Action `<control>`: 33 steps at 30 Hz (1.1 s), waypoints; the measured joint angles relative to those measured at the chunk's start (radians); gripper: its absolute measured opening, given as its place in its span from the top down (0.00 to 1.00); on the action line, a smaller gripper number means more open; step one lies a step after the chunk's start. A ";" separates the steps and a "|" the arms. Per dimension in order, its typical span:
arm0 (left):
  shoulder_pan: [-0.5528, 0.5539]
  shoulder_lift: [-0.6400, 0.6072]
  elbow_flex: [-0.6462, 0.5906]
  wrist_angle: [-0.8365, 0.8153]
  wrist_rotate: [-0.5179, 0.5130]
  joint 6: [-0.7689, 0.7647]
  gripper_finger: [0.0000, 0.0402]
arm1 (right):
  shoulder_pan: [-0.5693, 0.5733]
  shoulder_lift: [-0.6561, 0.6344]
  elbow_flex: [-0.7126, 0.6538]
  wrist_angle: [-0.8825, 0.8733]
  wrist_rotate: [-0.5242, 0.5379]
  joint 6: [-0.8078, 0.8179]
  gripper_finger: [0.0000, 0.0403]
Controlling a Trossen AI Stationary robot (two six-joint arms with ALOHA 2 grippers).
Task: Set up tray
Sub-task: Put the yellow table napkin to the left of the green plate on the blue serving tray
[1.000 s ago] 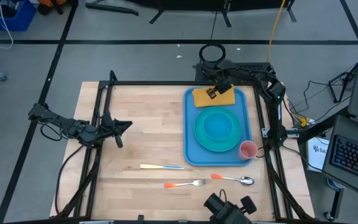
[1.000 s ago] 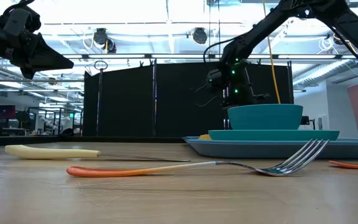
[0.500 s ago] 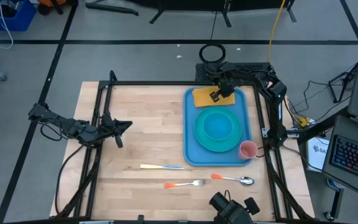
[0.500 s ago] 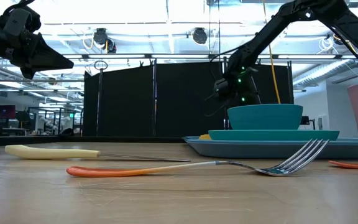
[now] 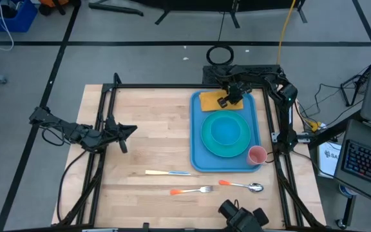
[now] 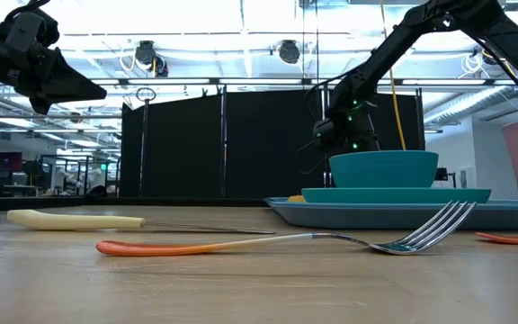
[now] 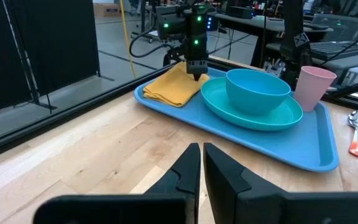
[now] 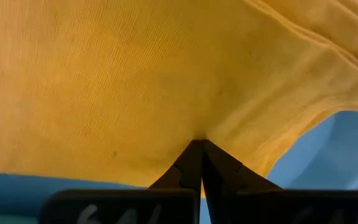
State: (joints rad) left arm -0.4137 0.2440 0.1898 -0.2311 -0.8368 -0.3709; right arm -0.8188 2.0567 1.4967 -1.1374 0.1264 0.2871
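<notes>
The blue tray (image 5: 197,145) lies on the right half of the table. It carries a yellow napkin (image 5: 211,102) at its far end, a turquoise plate (image 5: 225,149) with a bowl (image 7: 257,90), and a pink cup (image 5: 257,155). My right gripper (image 5: 225,101) points down, shut and pressing on the napkin's right part, near the plate. My left gripper (image 5: 133,129) hangs over the table's left side, fingers together and holding nothing. My right gripper comes from above, pointing down, and its shut fingertips (image 8: 197,146) meet the napkin's upper surface (image 8: 194,127) near the edge that faces the plate. Creases in the cloth run in to the tips, which only press on it. The napkin rests on the tray.
A knife with a pale handle (image 5: 167,173), a fork with an orange handle (image 5: 192,191) and a spoon (image 5: 240,186) lie on the wood near the front edge, outside the tray. Black frame rails run along the table's sides.
My right gripper has sunk onto the napkin at the tray's far end, tipping to point more steeply down, and has stayed shut. The napkin has kept its place on the tray.
</notes>
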 joint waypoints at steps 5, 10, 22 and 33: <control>0.000 0.000 0.000 0.000 0.000 0.000 0.94 | 0.001 0.000 0.000 -0.047 0.000 0.011 1.00; 0.000 0.000 0.000 0.000 0.000 0.000 0.94 | 0.001 0.000 0.000 -0.102 0.000 0.025 1.00; 0.000 0.000 0.000 0.000 0.000 0.000 0.94 | 0.009 -0.012 0.000 -0.112 0.032 0.031 1.00; 0.000 0.000 0.000 0.000 0.000 0.000 0.94 | 0.045 -0.145 0.000 0.058 0.162 0.027 1.00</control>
State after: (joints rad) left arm -0.4137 0.2440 0.1898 -0.2310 -0.8368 -0.3710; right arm -0.7734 1.9118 1.4967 -1.0793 0.2883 0.3143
